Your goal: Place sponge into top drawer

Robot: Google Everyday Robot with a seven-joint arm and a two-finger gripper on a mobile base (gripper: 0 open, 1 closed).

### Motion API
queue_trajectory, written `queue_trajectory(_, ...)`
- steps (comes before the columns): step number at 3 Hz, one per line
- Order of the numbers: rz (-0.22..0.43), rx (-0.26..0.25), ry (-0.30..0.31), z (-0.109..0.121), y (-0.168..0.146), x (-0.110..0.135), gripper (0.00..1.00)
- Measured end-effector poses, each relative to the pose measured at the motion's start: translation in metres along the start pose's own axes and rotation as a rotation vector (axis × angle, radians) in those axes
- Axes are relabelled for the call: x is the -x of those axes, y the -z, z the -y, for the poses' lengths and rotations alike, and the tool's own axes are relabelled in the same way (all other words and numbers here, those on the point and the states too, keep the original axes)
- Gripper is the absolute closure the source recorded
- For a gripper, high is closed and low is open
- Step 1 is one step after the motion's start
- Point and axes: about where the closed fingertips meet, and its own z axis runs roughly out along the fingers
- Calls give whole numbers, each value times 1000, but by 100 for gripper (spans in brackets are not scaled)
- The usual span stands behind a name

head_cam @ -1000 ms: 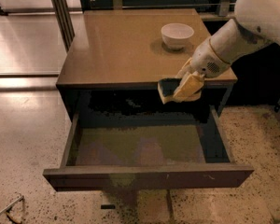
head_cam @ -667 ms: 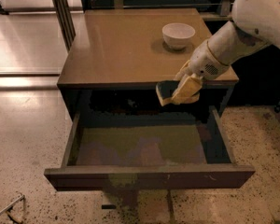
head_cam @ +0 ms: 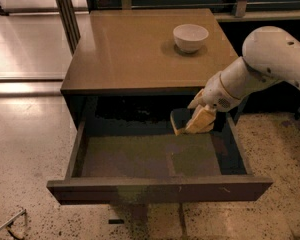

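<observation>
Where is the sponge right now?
The sponge hangs in the gripper, right of centre, over the back right of the open top drawer.

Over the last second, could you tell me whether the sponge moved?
Yes. Held in the gripper, the sponge dropped from level with the cabinet top's front edge to below it, over the open top drawer.

Light: dim and warm, brightest on the pale floor (head_cam: 25, 39) at far left.
Glare: soft sheen across the tan cabinet top (head_cam: 140, 54).
Shadow: deep at the back of the top drawer (head_cam: 160, 189), where the gripper (head_cam: 197, 121) clasps the sponge (head_cam: 179, 119) at right; faint beside the white bowl (head_cam: 190, 37).
</observation>
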Motion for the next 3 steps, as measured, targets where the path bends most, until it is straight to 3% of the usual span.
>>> queue_trajectory(2, 101, 28, -32, -18, -93, -61, 100)
queue_trajectory(3, 155, 61, -35, -13, -133, -78, 100)
